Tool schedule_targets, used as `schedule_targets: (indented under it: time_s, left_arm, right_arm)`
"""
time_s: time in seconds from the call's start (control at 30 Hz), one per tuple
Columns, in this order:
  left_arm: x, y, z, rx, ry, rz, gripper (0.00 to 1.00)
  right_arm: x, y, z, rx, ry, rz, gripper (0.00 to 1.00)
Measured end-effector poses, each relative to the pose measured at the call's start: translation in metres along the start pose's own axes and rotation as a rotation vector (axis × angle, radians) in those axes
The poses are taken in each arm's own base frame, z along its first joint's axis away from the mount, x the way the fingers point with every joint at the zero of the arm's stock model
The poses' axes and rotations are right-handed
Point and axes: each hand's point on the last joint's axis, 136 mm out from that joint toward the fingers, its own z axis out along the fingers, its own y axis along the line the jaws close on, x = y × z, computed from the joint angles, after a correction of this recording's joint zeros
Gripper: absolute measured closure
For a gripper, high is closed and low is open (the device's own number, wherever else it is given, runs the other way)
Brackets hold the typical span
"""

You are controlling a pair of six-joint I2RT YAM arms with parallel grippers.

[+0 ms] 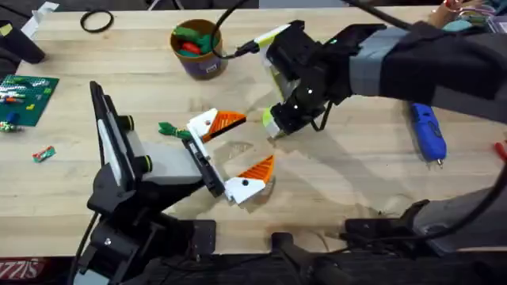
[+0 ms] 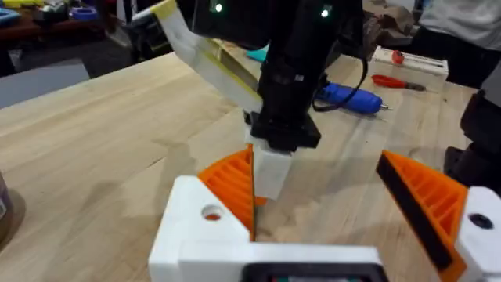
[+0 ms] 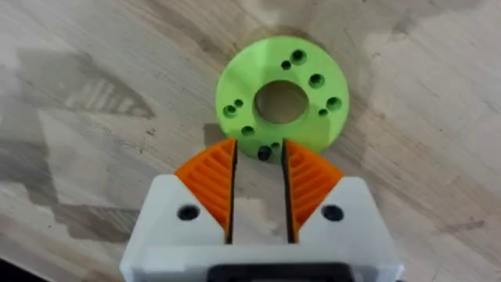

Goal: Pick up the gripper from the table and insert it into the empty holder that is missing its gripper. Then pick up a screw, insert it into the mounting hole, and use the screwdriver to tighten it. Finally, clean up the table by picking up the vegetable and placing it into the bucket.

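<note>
The lime-green disc point(image 3: 282, 103) lay flat on the light-wood table point(image 3: 94, 94), its round face turned up toward the camera. A large round hole sat at its middle, and smaller holes were scattered around that hole across the face. The right gripper point(image 3: 258, 176) was at the disc's rim, its white fingers with orange ribbed pads point(image 3: 210, 182) drawn close together with only a narrow gap between them. The tips of the pads reached the edge of the green piece, where a small dark hole sat just between them. Whether the pads actually pinched the rim could not be told. Soft shadows fell across the planks beside the disc.
</note>
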Motion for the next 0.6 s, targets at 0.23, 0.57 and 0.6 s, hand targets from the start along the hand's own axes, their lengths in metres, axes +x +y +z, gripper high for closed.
schedule_targets:
  time_s: [0.23, 0.57, 0.6]
  left_arm:
    - [0.0000, 0.0000, 0.0000, 0.000, 0.000, 0.000, 0.014]
    - [0.0000, 0.0000, 0.0000, 0.000, 0.000, 0.000, 0.014]
    - [-0.0001, 0.0001, 0.0000, 0.000, 0.000, 0.000, 0.014]
  right_arm:
    - [0.0012, -0.0026, 0.0022, 0.016, 0.008, -0.001, 0.755]
    - [0.0039, -0.0064, 0.0021, 0.039, 0.018, -0.001, 0.997]
    - [0.0039, -0.0064, 0.0021, 0.039, 0.018, -0.001, 0.998]
